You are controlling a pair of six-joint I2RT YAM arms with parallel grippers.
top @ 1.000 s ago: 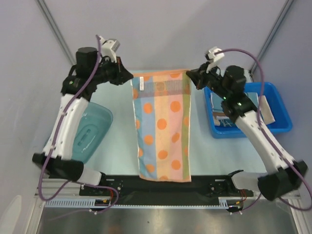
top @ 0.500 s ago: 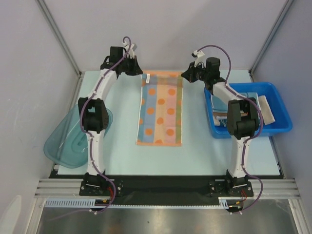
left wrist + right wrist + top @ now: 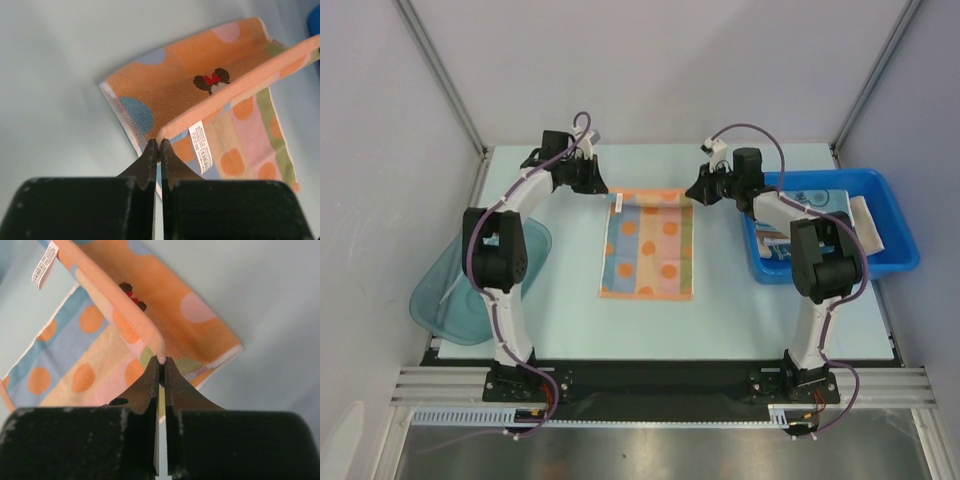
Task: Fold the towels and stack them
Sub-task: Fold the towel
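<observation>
Between teal tub [image 3: 450, 300] and blue bin [image 3: 900, 262], left fingers [image 3: 147, 162] and right fingers [image 3: 150, 380] pinch the orange towel [image 3: 648, 255].

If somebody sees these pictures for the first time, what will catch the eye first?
The orange dotted towel in the middle of the table, its far edge raised and pinched at both corners by the left gripper and the right gripper. Next, the blue bin at the right edge, holding more cloths.

You get bright, even light with soft shadows on the pale blue table [image 3: 740, 310]; wrist views blur nearest the lens.
</observation>
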